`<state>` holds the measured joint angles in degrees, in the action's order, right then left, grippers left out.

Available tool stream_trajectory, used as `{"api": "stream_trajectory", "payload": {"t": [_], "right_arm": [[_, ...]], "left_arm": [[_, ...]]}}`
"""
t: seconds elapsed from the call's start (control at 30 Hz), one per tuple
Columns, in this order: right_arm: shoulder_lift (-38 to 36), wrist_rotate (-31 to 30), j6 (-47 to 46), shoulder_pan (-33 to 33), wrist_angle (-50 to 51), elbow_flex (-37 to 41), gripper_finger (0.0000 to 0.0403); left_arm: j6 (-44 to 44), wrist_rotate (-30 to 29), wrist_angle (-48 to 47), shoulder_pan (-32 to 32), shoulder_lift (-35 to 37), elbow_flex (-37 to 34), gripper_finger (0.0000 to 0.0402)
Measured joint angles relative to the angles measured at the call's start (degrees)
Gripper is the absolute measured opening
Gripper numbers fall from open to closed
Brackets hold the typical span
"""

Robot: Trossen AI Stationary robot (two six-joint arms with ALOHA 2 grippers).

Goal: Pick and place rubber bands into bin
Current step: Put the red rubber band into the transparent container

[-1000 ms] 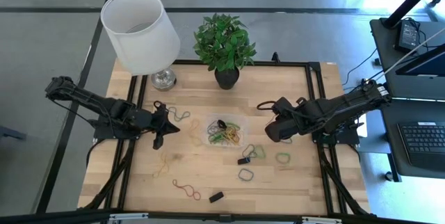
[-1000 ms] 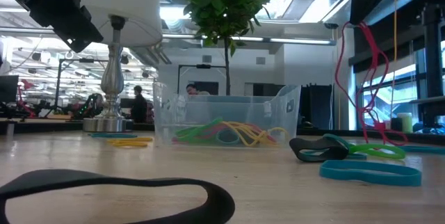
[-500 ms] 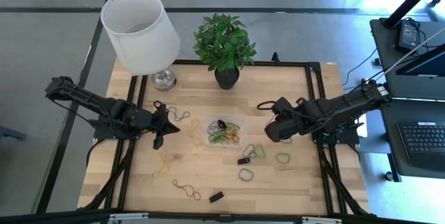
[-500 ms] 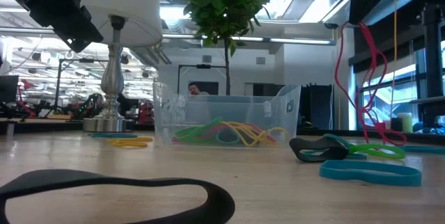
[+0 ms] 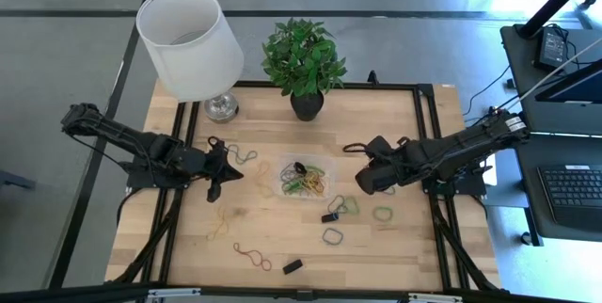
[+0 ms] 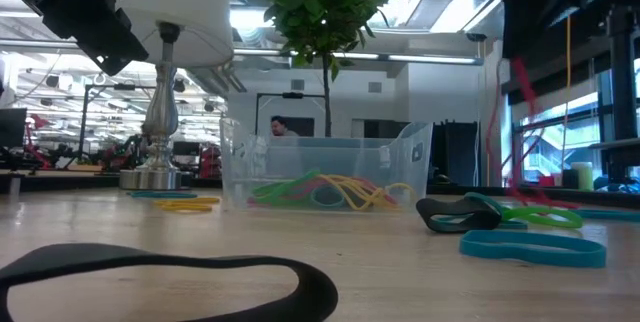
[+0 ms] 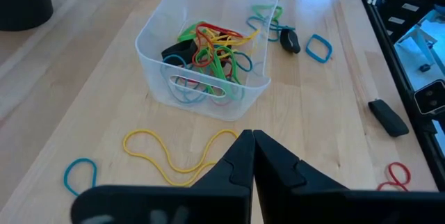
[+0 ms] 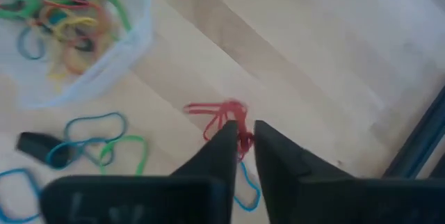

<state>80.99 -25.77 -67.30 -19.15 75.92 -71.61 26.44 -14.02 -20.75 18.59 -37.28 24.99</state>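
Note:
My right gripper [image 8: 242,139] is right of the bin and starting to open on a red rubber band [image 8: 221,117], which shows blurred in the low view [image 6: 520,112]. The clear bin [image 5: 303,178] stands mid-table with several coloured bands inside [image 7: 208,46]. My left gripper [image 7: 252,136] is shut and empty. It waits left of the bin [image 5: 226,173], above a loose yellow band [image 7: 174,160] that lies flat on the wood. Other bands lie flat on the table near the bin. My right gripper still has the red rubber band between its two fingertips [image 8: 226,144], at one bunched end [image 8: 236,128]. The fingers slant down from the table's right side. The band hangs slack below them [image 6: 515,132]; whether its lower end touches the table I cannot tell.
A white-shaded lamp [image 5: 193,39] and a potted plant [image 5: 303,58] stand at the far edge. Loose green and blue bands [image 5: 346,206] and a wide black band [image 5: 329,216] lie near-right of the bin. A red band [image 5: 252,256] and another wide black band lie near the front.
My right gripper has come down slightly and begun to open, with the red band still between its fingers. The band has swung below it and now shows blurred in the low view.

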Motion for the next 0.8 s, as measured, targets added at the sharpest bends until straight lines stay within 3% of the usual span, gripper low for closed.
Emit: {"api": "stream_trajectory", "payload": {"t": [0.2,0.43,0.63,0.8], "right_arm": [[0.0,1.49,-3.28,2.78,-5.16,7.53,0.0137],[0.02,1.66,-3.21,5.75,-17.81,17.39,0.0215],[0.02,1.87,-3.21,8.15,-25.38,25.69,0.0228],[0.02,1.87,-4.33,10.26,-26.37,29.75,0.0206]], "left_arm": [[-0.02,0.17,0.0,0.02,0.01,0.0,0.0001],[-0.03,0.17,0.0,0.0,0.0,0.0,0.0002],[-0.02,0.16,0.0,0.02,0.01,0.0,0.0003],[0.0,0.16,0.0,0.0,0.0,0.0,0.0001]]}}
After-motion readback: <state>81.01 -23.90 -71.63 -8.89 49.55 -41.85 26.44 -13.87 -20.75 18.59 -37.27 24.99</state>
